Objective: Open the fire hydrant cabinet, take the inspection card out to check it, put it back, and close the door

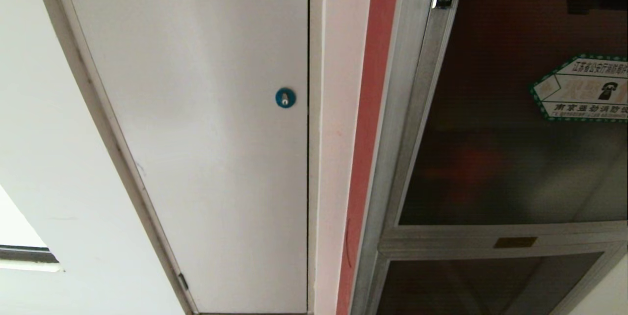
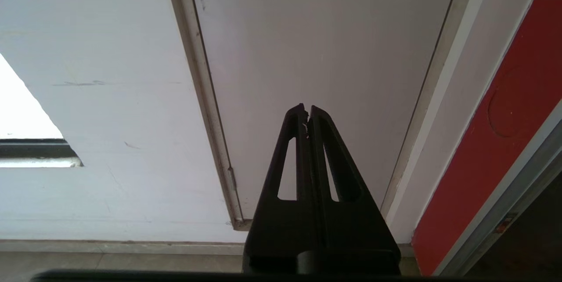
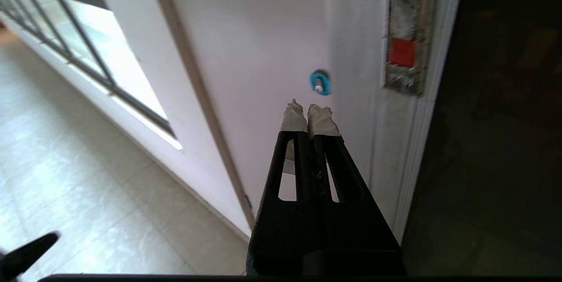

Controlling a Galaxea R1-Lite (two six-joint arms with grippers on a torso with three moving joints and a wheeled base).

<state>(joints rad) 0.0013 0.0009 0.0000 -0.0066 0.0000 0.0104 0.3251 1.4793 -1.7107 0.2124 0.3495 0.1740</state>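
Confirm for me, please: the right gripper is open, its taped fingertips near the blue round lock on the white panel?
Not quite: the right gripper is shut, its taped fingertips pressed together, as the right wrist view shows. It does point near the blue round lock on the white panel.

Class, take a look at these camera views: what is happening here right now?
A robot faces a wall with a white panel and, to its right, the fire hydrant cabinet. The door of dark glass looks shut. Nothing is being handled yet. The right end effector is shut and empty, raised near the panel's blue lock. The left end effector is also shut and holds nothing.
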